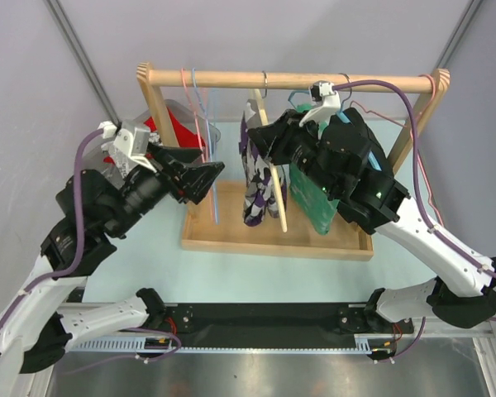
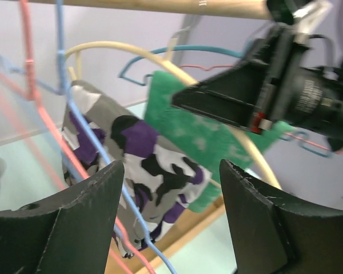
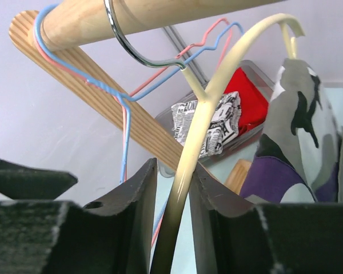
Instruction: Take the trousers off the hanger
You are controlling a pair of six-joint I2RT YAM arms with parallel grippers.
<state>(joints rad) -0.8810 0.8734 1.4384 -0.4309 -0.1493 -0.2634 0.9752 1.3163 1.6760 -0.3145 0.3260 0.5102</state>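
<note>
rack [image 1: 231,79]: stands on tabletop [image 1: 149,256] | trousers [image 1: 256,178]: draped over cream hanger [image 1: 279,194], hung mid-rack, just beside green cloth [image 1: 310,203] | right claw [image 3: 172,194]: slightly open around hanger arm, likely to steady it | left claw [image 2: 171,171]: spread wide, empty, facing trousers, apparently lined up to grab and pull them off

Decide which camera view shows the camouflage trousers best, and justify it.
Top external: the trousers hang at full length from the cream hanger. Left wrist shows them nearly whole; right wrist shows just one edge, at the frame's right side.
</note>
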